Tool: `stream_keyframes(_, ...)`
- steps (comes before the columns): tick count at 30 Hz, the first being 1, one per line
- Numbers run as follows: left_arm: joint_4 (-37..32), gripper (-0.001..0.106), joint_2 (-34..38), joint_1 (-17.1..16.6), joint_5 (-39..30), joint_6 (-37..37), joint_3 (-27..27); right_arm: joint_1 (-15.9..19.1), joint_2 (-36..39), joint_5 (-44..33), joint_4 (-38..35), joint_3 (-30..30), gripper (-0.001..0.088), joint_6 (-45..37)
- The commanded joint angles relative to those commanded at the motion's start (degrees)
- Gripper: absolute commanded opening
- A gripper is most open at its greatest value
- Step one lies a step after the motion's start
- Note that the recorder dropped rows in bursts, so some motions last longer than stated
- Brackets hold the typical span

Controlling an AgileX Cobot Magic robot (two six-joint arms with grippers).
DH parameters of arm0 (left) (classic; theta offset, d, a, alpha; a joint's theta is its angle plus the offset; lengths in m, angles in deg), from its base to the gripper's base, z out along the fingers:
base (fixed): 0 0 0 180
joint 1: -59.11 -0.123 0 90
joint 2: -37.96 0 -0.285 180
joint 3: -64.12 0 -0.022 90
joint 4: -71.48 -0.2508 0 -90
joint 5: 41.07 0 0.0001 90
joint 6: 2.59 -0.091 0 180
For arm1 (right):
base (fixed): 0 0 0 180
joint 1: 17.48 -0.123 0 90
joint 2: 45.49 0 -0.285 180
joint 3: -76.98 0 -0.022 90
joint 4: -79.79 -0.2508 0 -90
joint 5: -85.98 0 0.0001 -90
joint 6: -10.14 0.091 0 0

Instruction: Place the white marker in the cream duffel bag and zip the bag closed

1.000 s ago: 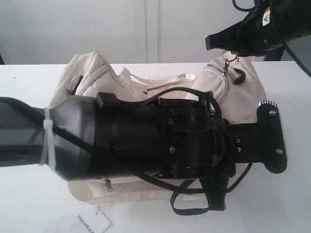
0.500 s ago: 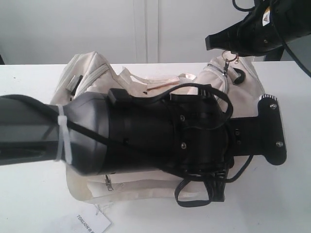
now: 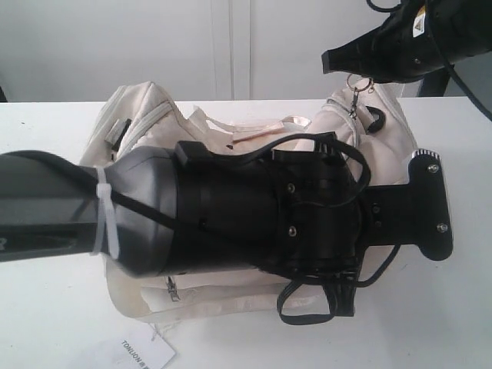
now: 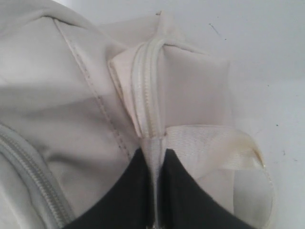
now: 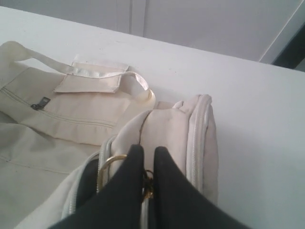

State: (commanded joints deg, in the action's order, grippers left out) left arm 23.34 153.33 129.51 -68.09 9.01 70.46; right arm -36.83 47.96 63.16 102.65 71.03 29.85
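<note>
The cream duffel bag (image 3: 146, 115) lies on the white table, mostly covered in the exterior view by my left arm (image 3: 254, 223). My left gripper (image 4: 155, 152) is shut on the thin cream fabric tab (image 4: 153, 143) at the end of the bag's zipper (image 4: 145, 86). At the bag's far right end my right gripper (image 5: 148, 151) is shut on the zipper pull, whose gold ring (image 5: 107, 162) sticks out beside one finger. In the exterior view the same ring (image 3: 356, 83) hangs under that gripper (image 3: 338, 61). The white marker is out of view.
A white paper tag with black print (image 3: 142, 352) lies on the table (image 3: 461, 323) at the bag's front left corner. A shiny cream handle strap (image 5: 95, 71) rests across the bag's top. A white wall stands behind the table.
My left arm has shifted to the right over the bag and then held still. My right gripper has risen slightly, lifting the zipper pull and ring with it.
</note>
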Motion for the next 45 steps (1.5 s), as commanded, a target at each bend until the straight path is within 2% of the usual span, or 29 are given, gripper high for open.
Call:
stream_keyframes(7,0.29,0.0,0.0,0.0,0.24,0.0,0.0,0.0,4.35,7.3,0.38,0.57,0.0,1.28)
stream_keyframes(19,0.29,0.0,0.0,0.0,0.24,0.0,0.0,0.0,5.21,5.11,-0.52,1.5,0.0,1.4)
stream_keyframes(25,0.29,0.0,0.0,0.0,0.24,0.0,0.0,0.0,5.21,2.34,-5.34,1.5,0.0,0.13)
stream_keyframes(28,0.29,0.0,0.0,0.0,0.24,0.0,0.0,0.0,5.21,0.8,-9.41,1.64,0.0,-4.1)
stream_keyframes(35,0.29,0.0,0.0,0.0,0.32,0.0,0.0,0.0,5.21,-5.0,-24.88,4.0,0.0,-18.2)
stream_keyframes(45,0.29,0.0,0.0,0.0,0.44,0.0,0.0,0.0,5.21,-8.09,-33.65,5.41,0.0,-22.56)
